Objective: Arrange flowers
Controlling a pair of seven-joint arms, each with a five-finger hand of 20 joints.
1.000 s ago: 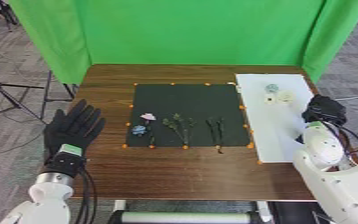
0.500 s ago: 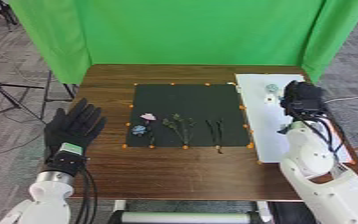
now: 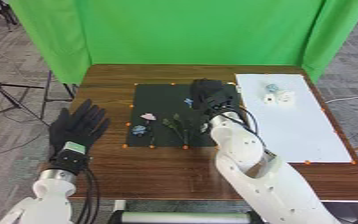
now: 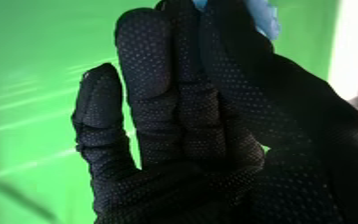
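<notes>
My right hand (image 3: 211, 96) is over the upper right of the black mat (image 3: 162, 95), pinching a blue flower (image 3: 189, 102). In the right wrist view, light blue petals (image 4: 264, 19) stick out between the thumb and fingertips of that hand (image 4: 189, 120). A pink flower (image 3: 149, 116) lies at the mat's left above another blue flower (image 3: 139, 130), with green sprigs (image 3: 177, 125) to their right. On the white board (image 3: 291, 135) are a pale blue-green flower (image 3: 271, 88) and white flowers (image 3: 285, 96). My left hand (image 3: 78, 127) is held open, fingers straight, left of the mat.
Orange markers line the mat and board. The right forearm (image 3: 238, 142) crosses the mat's lower right corner and hides part of it. A green curtain (image 3: 193, 35) hangs behind the brown table (image 3: 149, 172).
My right hand has swung left from the white board to above the black mat, and a blue flower now shows beside it. The left hand has barely shifted.
</notes>
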